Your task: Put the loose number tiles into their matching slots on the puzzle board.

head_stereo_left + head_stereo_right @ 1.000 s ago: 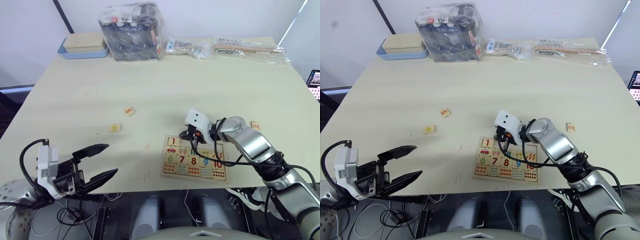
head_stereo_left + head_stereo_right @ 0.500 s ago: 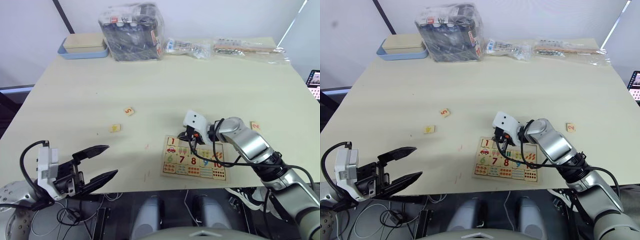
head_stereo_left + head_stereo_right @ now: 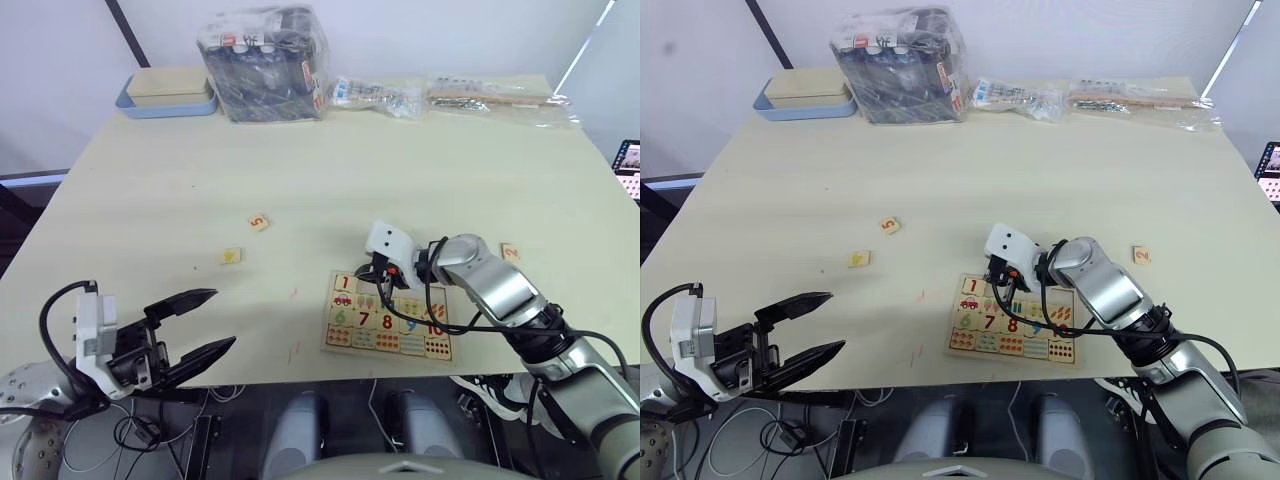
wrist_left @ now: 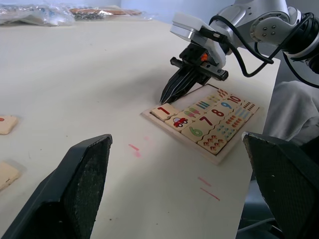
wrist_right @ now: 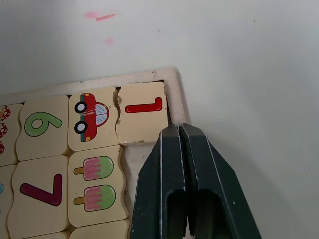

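Observation:
The puzzle board (image 3: 327, 348) lies near the table's front edge, right of centre. A tile with a red 1 (image 5: 143, 112) sits in its corner slot, beside the car picture. My right gripper (image 3: 383, 286) is shut, with nothing visible between its fingers. Its tips (image 5: 178, 129) point down at the empty recess next to the 1 tile. Loose tiles lie on the table: a 5 (image 3: 259, 222), a yellow-marked one (image 3: 231, 256), and a 2 (image 3: 511, 252) right of the board. My left gripper (image 3: 224, 318) hangs open at the front left, far from the tiles.
A blue tray with a beige box (image 3: 165, 92), a bulky plastic bag (image 3: 268, 62) and flat packets (image 3: 490, 95) line the table's far edge. Small red marks (image 3: 295, 293) show left of the board. The table's front edge runs just below the board.
My right gripper has shifted slightly left along the board's top row, toward the 1 tile. The left gripper has not moved.

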`<action>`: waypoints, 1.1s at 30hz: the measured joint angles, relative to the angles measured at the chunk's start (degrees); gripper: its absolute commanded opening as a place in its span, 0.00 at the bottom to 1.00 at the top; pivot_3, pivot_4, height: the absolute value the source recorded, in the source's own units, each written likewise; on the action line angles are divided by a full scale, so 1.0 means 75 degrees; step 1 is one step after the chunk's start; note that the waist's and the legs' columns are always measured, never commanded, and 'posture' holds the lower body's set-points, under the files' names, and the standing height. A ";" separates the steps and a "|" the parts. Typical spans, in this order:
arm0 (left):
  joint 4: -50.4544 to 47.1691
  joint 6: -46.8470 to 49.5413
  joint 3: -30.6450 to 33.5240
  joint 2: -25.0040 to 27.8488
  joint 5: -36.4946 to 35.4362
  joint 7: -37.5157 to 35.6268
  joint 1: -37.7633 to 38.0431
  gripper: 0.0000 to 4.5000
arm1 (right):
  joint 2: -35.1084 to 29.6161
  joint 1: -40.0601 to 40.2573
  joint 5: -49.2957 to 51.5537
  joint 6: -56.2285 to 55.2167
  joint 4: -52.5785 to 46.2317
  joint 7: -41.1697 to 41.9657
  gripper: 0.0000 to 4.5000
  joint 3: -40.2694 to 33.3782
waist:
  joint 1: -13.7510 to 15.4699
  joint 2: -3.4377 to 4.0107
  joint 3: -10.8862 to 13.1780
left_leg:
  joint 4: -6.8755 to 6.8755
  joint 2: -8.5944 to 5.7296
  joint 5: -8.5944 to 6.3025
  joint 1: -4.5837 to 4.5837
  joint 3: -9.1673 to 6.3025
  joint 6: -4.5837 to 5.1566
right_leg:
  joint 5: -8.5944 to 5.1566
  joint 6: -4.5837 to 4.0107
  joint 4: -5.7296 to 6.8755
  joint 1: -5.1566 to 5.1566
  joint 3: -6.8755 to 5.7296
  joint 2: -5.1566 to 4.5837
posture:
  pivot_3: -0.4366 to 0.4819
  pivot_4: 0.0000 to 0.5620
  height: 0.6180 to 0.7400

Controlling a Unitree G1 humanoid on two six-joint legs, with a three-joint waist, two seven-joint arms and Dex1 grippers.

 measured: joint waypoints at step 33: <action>0.1588 -0.0616 0.0055 -0.0735 0.0308 0.0542 -0.0003 1.00 | -0.1168 0.5961 0.2844 -0.3618 -0.1806 0.1229 0.88 -0.5249 | 0.0191 -0.0006 -0.0001 | 0.0004 0.0014 -0.0001 0.0016 0.0013 0.0002 | -0.0005 0.0005 -0.0001 0.0021 0.0018 0.0012 | 0.48 0.27 1.00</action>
